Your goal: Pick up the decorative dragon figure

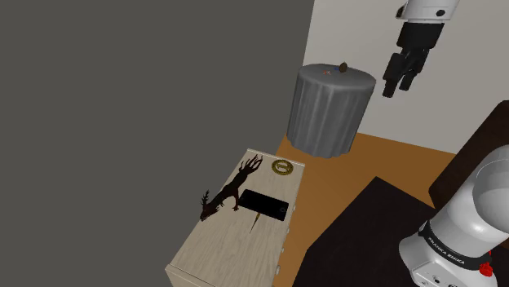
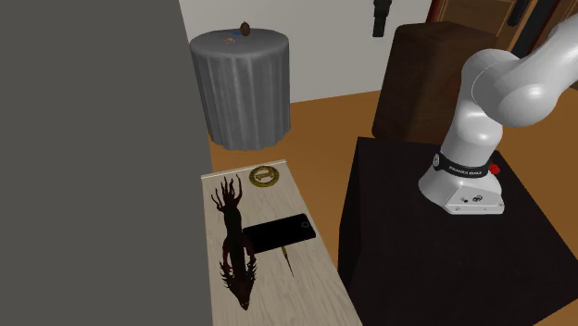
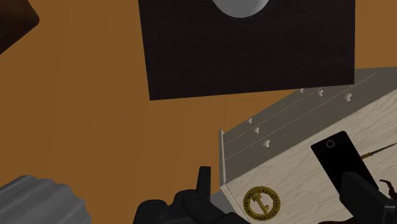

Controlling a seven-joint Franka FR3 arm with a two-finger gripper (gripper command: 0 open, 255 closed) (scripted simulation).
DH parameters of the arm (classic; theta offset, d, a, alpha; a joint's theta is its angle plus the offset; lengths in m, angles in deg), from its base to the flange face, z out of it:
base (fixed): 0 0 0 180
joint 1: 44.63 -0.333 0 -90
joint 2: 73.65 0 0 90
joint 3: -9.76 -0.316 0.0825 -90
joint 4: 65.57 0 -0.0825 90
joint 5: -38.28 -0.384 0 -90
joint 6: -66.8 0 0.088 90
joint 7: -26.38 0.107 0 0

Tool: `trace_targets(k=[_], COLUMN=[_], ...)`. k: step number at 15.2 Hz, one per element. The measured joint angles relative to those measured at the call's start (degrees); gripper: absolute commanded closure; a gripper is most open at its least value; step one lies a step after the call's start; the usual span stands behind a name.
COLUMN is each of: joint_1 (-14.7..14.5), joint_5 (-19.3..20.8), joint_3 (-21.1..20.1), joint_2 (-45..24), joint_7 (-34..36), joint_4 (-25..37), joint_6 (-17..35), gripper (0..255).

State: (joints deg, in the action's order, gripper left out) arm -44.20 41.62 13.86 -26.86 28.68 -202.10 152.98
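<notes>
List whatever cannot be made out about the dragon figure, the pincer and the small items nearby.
The dragon figure: wrist view, cut off by the frame edge beside the pincer's finger.
The pincer: second exterior view, cut off by the top edge.
A small brown thing on the draped round table: shoulder view, too small to identify.
A thin pointed item beside the black slab: second exterior view, too small to name.
</notes>
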Motion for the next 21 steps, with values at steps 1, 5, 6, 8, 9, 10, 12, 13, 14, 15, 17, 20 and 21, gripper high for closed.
trace_targets(k=[1,5,6,8,9,10,12,13,14,15,17,20,21], joint_1=[0.0,-0.2,-0.3,-0.5,-0.5,-0.6,-0.8,-0.9,-0.9,-0.9,-1.0,-0.8,-0.6], joint_5=[0.0,-2.7,-3.6,-5.3,-6.0,-6.8,-8.4,-9.0,-9.6,-10.1,-11.0,-11.9,-11.8], joint_3=[0.0,-3.2,-4.4,-6.5,-7.5,-8.6,-10.8,-11.8,-12.8,-13.7,-15.8,-18.5,-19.2], joint_2=[0.0,-1.7,-2.0,-3.7,-4.9,-6.4,-9.2,-10.4,-12.4,-14.2,-17.3,-22.9,-25.1], joint_7=[0.0,5.7,7.6,11.3,13.1,15.0,18.7,20.5,22.3,23.9,27.6,33.0,34.6], joint_4=[0.0,-3.0,-3.7,-5.2,-5.6,-5.9,-6.1,-6.5,-6.0,-6.3,-5.5,-4.6,-3.9], joint_6=[0.0,4.3,5.3,8.4,10.1,11.7,14.7,16.5,17.9,20.0,22.4,27.2,28.7], gripper=[0,0,0,0,0,0,0,0,0,0,0,0,0])
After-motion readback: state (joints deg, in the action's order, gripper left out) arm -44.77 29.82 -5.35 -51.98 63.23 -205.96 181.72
